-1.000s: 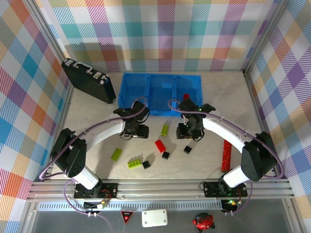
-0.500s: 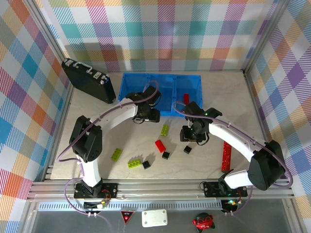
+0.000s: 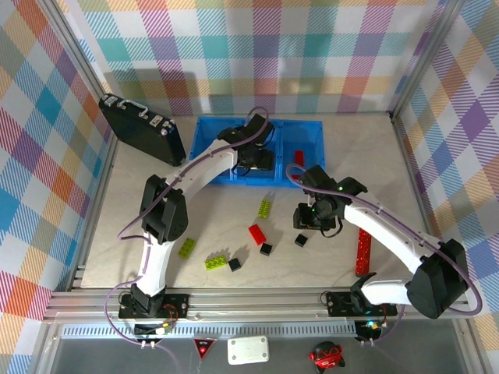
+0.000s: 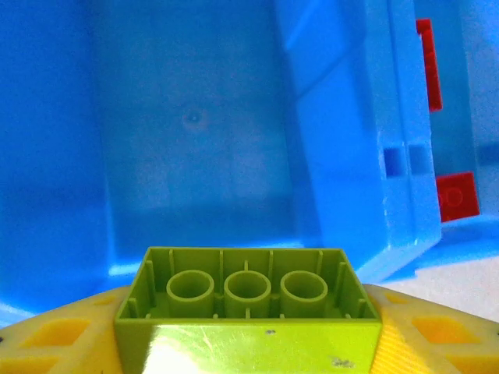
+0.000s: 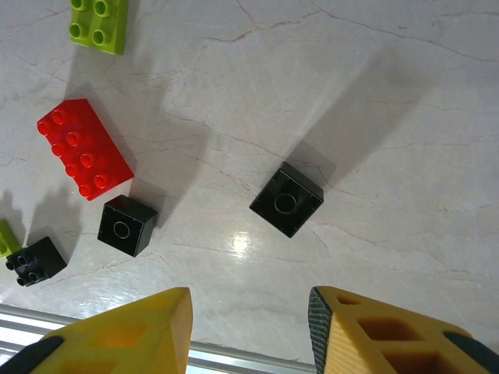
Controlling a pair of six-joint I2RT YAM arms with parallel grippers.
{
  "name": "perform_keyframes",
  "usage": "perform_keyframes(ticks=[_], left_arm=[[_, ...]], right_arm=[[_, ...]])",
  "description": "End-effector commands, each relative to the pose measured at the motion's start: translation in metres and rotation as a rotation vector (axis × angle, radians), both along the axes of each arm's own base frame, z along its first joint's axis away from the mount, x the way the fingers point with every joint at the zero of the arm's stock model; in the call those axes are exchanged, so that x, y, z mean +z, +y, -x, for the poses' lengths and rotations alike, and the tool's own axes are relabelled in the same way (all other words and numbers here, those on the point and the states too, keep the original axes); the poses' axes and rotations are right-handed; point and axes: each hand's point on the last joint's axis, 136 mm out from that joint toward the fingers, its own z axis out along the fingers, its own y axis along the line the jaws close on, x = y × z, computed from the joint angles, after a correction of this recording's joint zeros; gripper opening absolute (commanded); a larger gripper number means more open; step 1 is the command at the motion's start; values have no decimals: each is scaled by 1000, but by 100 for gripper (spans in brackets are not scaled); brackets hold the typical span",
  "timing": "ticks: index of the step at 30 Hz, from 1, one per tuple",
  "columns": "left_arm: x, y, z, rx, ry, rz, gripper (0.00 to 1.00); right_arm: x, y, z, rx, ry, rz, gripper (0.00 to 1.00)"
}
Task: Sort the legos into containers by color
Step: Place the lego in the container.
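Observation:
My left gripper hangs over the middle compartment of the blue bin, shut on a lime-green brick whose hollow underside faces the camera. That compartment's floor lies bare below. Two red bricks lie in the right compartment. My right gripper stands open above the table, nothing between its fingers; a black cube sits just ahead of it. Further left lie a second black cube, a red brick and a green brick.
Two more green bricks and a black one lie near the front left. A long red stick lies at the right. The black case leans beside the bin's left end.
My left gripper has carried the green brick from the table up and over the bin's middle compartment. My right gripper has drifted slightly right and forward, staying open.

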Motion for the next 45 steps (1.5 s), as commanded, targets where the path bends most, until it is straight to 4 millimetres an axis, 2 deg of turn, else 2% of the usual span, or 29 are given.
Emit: perform_keyframes(ticks=[1, 8, 15, 24, 32, 38, 45], left_arm=[[1, 9, -17, 44, -11, -12, 65], [-8, 0, -47, 43, -59, 5, 65], [-28, 3, -70, 66, -75, 6, 65], [-70, -7, -80, 24, -49, -1, 65], [-99, -8, -80, 21, -8, -10, 64], [-96, -7, -79, 20, -7, -10, 69], [-72, -10, -79, 12, -31, 19, 76]], right_arm=[[-2, -7, 9, -10, 16, 25, 45], [-2, -7, 9, -6, 15, 28, 45], [-1, -8, 8, -4, 11, 36, 45], [-3, -8, 7, -1, 16, 43, 45], [-5, -7, 7, -3, 21, 43, 45], [-3, -7, 6, -2, 18, 42, 45], [1, -6, 5, -3, 9, 33, 45]])
